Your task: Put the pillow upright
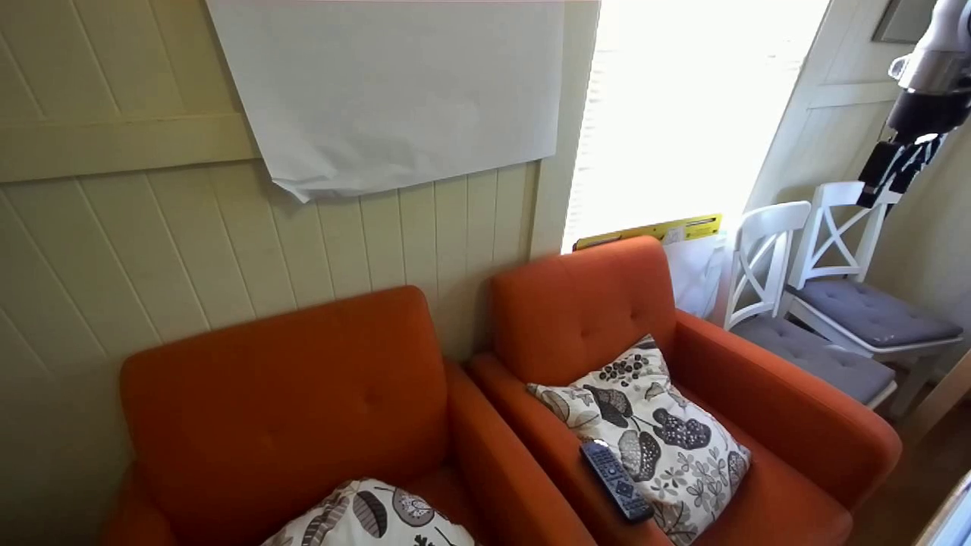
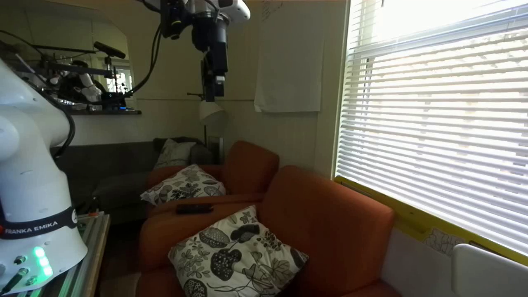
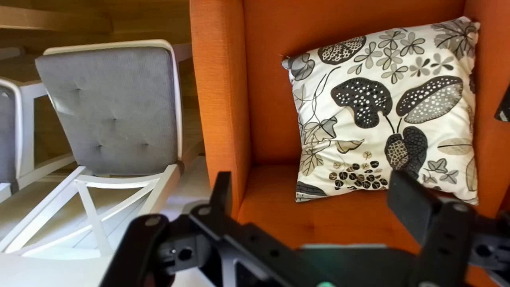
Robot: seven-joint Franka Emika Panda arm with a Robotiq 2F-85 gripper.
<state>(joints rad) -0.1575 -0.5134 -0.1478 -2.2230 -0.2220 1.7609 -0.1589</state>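
The pillow (image 1: 652, 432), cream with a dark leaf print, lies slanted on the seat of an orange armchair (image 1: 781, 387), one side against an armrest. It also shows in an exterior view (image 2: 237, 255), its bottom cut off by the frame, and whole in the wrist view (image 3: 382, 115). My gripper (image 1: 884, 196) is high above the chairs, well apart from the pillow. It also hangs high in an exterior view (image 2: 214, 95). In the wrist view its fingers (image 3: 308, 177) are wide apart, with nothing between them; the pillow appears beyond them.
A dark remote (image 1: 616, 481) lies on the armrest beside the pillow. A second printed pillow (image 2: 187, 183) is on another orange armchair (image 2: 249, 169). White chairs with grey cushions (image 3: 111, 107) stand beside the armchair. A window with blinds (image 2: 433, 123) is behind it.
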